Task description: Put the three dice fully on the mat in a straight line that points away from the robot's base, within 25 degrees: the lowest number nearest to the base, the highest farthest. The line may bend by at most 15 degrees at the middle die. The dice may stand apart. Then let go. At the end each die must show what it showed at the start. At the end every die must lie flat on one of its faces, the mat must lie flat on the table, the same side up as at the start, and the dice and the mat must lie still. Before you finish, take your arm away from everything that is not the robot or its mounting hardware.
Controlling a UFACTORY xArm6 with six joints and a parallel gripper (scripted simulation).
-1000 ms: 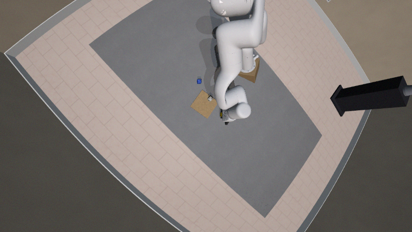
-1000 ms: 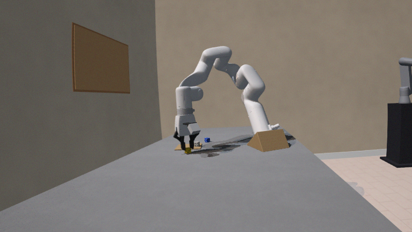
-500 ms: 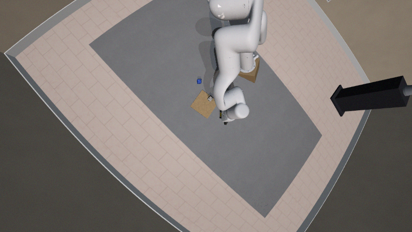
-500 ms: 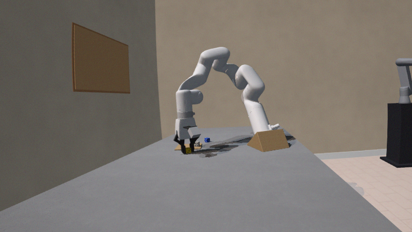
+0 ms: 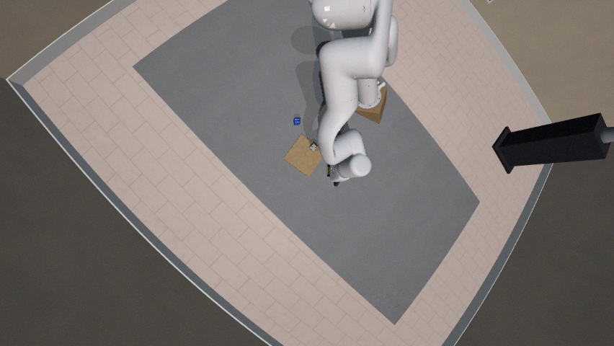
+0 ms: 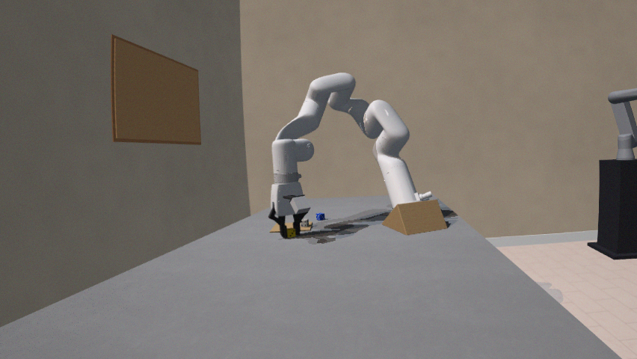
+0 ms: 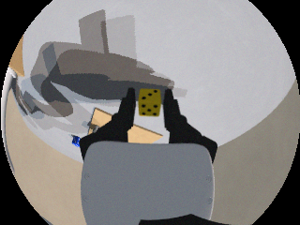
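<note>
my gripper [image 5: 328, 171] [image 6: 291, 232] [image 7: 149, 97]'s fingers are partly spread around one yellow die [image 6: 291, 232] [image 7: 150, 102]. one white die [image 5: 313, 146] [image 6: 304, 223] sits on one mat [image 5: 303, 156] [image 6: 277, 229] [image 7: 142, 135] beside them.

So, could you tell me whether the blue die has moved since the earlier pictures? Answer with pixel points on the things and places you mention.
No, the blue die [image 5: 296, 121] [image 6: 320, 216] sits in the same place beside the mat [image 5: 300, 156] in the top view.
</note>
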